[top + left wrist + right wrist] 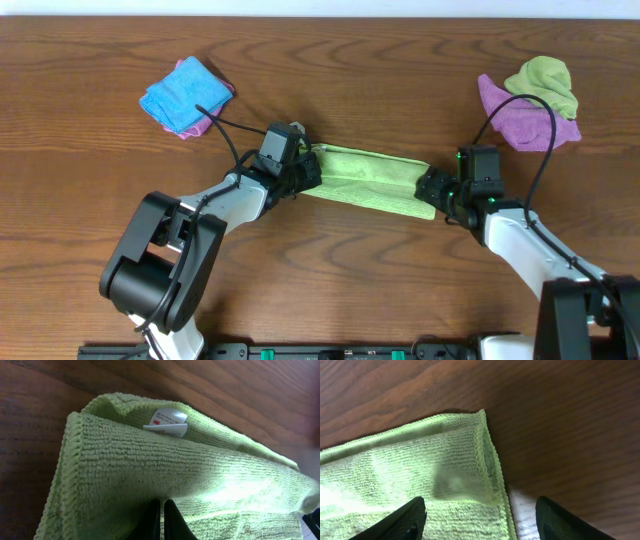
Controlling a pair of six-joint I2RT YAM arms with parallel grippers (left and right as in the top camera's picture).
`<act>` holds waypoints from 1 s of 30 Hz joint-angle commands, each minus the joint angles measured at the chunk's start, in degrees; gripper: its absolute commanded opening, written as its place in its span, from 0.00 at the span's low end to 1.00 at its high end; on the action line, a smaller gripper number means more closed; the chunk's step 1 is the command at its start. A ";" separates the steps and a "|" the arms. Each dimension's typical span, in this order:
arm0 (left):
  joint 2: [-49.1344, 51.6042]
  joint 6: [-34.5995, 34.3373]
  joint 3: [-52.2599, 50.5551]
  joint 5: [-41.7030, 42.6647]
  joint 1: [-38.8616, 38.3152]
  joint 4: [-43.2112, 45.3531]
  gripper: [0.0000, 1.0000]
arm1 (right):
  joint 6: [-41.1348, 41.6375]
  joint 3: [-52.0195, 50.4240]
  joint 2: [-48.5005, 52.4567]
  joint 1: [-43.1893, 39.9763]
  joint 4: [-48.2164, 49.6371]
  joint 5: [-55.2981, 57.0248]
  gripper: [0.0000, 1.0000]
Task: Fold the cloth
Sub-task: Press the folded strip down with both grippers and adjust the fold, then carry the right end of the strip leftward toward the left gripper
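The light green cloth (368, 178) lies on the wooden table as a long folded strip between my two grippers. My left gripper (303, 170) is at its left end. In the left wrist view the fingers (162, 510) are pressed together on the cloth (125, 470), which has a white tag (167, 422) near its far edge. My right gripper (432, 190) is at the strip's right end. In the right wrist view its fingers (482, 520) are wide apart, one over the cloth (420, 475) and one over bare wood beyond the cloth's hemmed edge.
A folded blue cloth on a pink one (185, 95) sits at the back left. A crumpled purple cloth (520, 120) with a light green cloth (545, 80) on it sits at the back right. Black cables run from both wrists.
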 commanded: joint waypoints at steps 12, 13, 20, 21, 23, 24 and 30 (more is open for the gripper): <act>0.70 -0.68 0.28 -1.03 -0.04 0.09 0.06 | 3.74 0.70 5.95 -0.46 5.51 -4.22 0.66; 0.70 -0.68 0.28 -1.03 -0.04 -0.04 0.06 | 3.76 0.70 6.21 -0.46 5.95 -4.68 0.64; 0.72 -0.90 0.28 -1.03 -0.02 -0.48 0.06 | 3.69 0.70 6.88 -0.48 9.38 -5.88 0.07; 0.70 -0.90 0.28 -1.03 -0.02 -0.48 0.06 | 3.67 0.70 6.88 -0.48 9.84 -6.38 0.01; 0.70 -0.87 0.28 -1.09 0.00 -0.48 0.06 | 3.63 0.70 6.49 -0.63 11.23 -8.09 0.01; 0.70 -0.90 0.28 -1.07 0.04 -0.48 0.06 | 3.63 0.72 6.21 -0.70 11.74 -8.59 0.01; 0.70 -1.07 0.28 -1.03 0.76 -0.46 0.06 | 3.19 0.98 0.48 -0.70 13.46 -10.23 0.01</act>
